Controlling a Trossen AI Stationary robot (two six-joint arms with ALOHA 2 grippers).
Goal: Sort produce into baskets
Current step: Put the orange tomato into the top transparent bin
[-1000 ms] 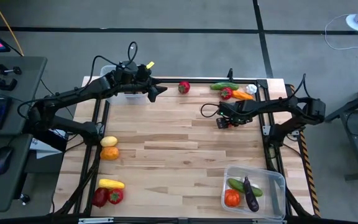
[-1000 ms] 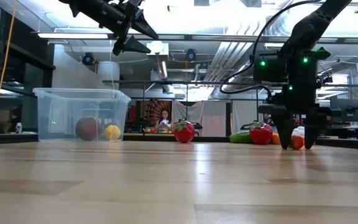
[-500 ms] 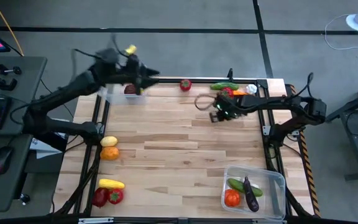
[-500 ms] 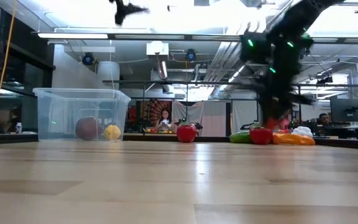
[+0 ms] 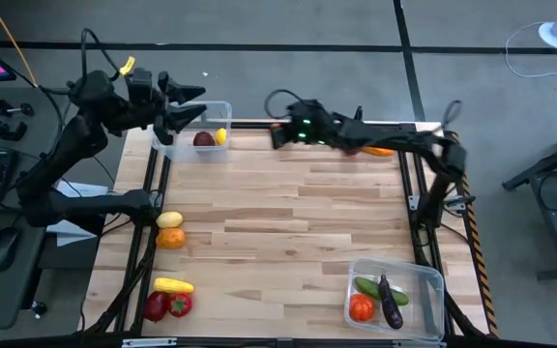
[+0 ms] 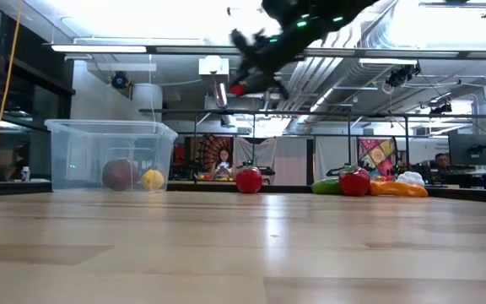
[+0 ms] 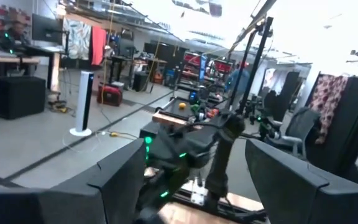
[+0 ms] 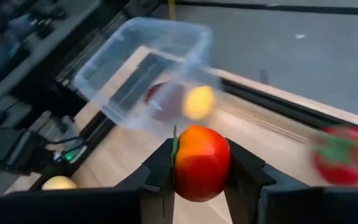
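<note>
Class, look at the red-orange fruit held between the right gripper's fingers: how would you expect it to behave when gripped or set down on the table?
The fruit looks round and glossy, so it may slip between the fingers and would probably roll once set on the table. It shows no denting, so it is likely rigid.

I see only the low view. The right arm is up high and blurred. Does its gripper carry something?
Observer: Yes. In the right wrist view the right gripper is shut on a red-orange fruit.
Operator: Where is it going?
Observer: I cannot say for sure. From above, the gripper sits over the table's far edge, right of the clear tub at the far left corner.
Operator: What is in that tub?
Observer: A dark red fruit and a yellow one.
Operator: And the left arm?
Observer: The left gripper hangs open, just beyond that tub.
</note>
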